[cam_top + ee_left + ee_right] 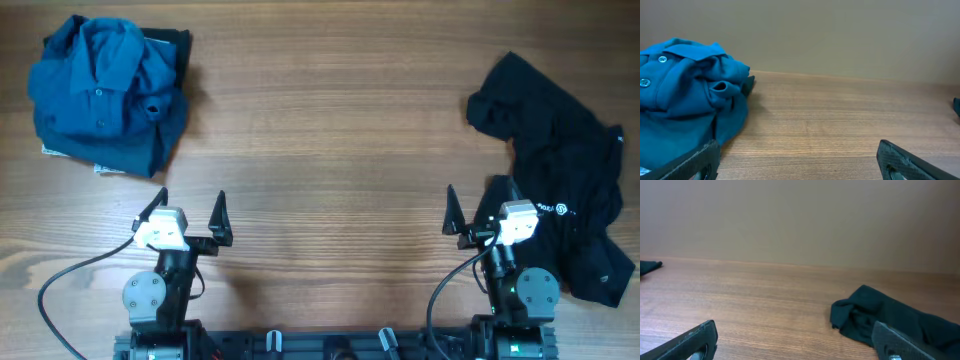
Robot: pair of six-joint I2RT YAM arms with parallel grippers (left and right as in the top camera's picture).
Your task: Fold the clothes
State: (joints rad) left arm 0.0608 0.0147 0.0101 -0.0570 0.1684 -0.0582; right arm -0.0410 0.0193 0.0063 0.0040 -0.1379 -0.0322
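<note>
Overhead: the crumpled blue shirt [105,95] at 10 o'clock hides most of a dark garment [172,45] beneath. The black garment [565,190] at 3 o'clock reaches the frame edge; its white print [553,209] is unreadable. The left gripper [190,205] and right gripper [480,205] stand wide, empty.
Left wrist: soft shirt, two buttons [662,59], at 9 o'clock.
Right wrist: black folds at 4 o'clock.

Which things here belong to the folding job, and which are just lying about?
For the job:
- blue shirt, crumpled, far left
- black garment, crumpled, right
- dark cloth under the shirt, probably clothing

Not the job:
- wooden table only
</note>
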